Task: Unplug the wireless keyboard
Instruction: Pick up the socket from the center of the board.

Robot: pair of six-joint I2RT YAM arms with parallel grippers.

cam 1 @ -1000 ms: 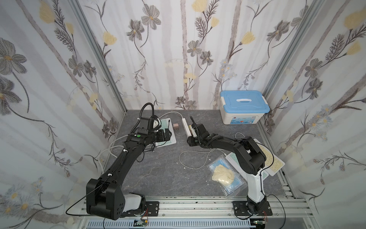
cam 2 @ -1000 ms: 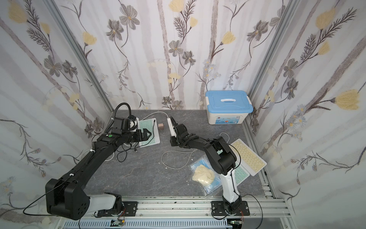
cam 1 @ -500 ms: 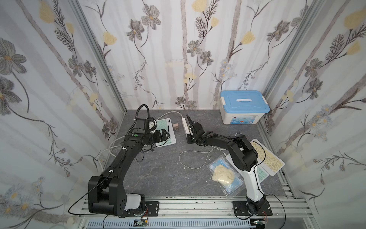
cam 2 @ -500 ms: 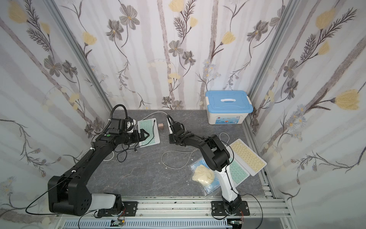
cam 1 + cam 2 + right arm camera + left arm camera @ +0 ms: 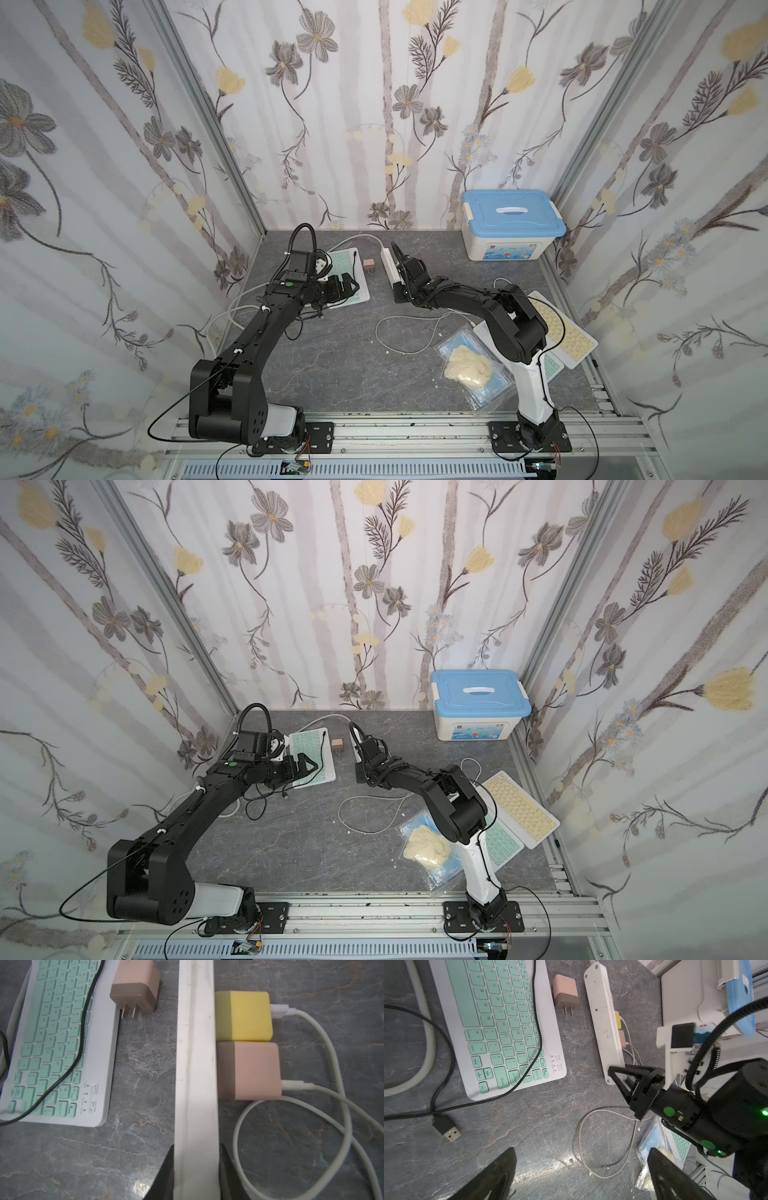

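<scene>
A mint-green wireless keyboard (image 5: 343, 259) (image 5: 500, 1022) lies at the back left. A black cable (image 5: 536, 1022) crosses its keys, and the cable's USB plug (image 5: 447, 1128) lies loose on the table. Beside the keyboard is a white power strip (image 5: 604, 1022) (image 5: 195, 1064) with a yellow charger (image 5: 243, 1016) and a pink charger (image 5: 249, 1070) plugged in. A second pink charger (image 5: 135, 987) lies unplugged between strip and keyboard. My right gripper (image 5: 197, 1149) (image 5: 398, 291) is shut on the strip's near end. My left gripper (image 5: 581, 1150) (image 5: 351, 286) hangs open and empty over the keyboard's near edge.
White cables (image 5: 399, 332) run from the chargers and loop mid-table. A blue-lidded box (image 5: 513, 220) stands back right. A yellow keyboard (image 5: 561, 332), another mint keyboard (image 5: 503, 841) and a plastic bag (image 5: 469, 365) lie at the right. A thick white cord (image 5: 232, 307) curls at the left.
My right gripper's jaws have narrowed onto the power strip's near end. The left arm has shifted slightly and stays open.
</scene>
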